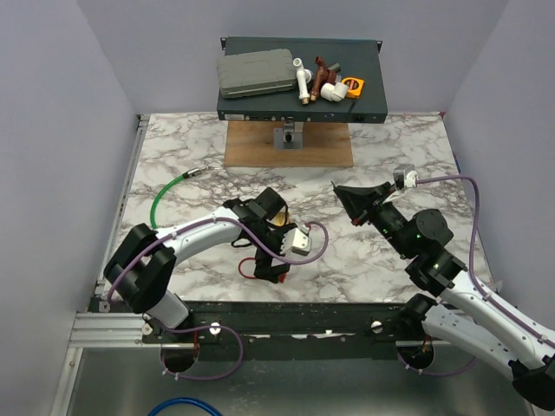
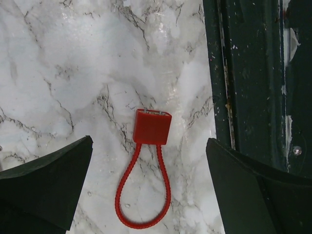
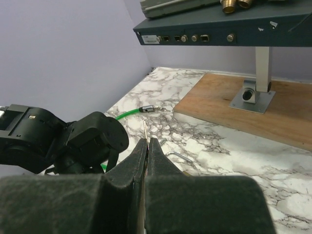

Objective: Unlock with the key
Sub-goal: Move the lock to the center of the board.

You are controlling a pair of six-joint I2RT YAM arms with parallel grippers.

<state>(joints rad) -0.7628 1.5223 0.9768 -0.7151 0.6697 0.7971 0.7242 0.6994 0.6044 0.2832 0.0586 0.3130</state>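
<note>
From above, the left gripper hangs over the red lock near the table's front edge. Its wrist view shows the jaws wide, the lock flat between them. The right gripper pinches a thin key, tip up.

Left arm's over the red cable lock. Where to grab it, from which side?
Take the red cable lock by its square body, not the thin cable loop. Come straight down: it lies flat on the marble table, and the open left gripper brackets the body's two straight sides.
</note>
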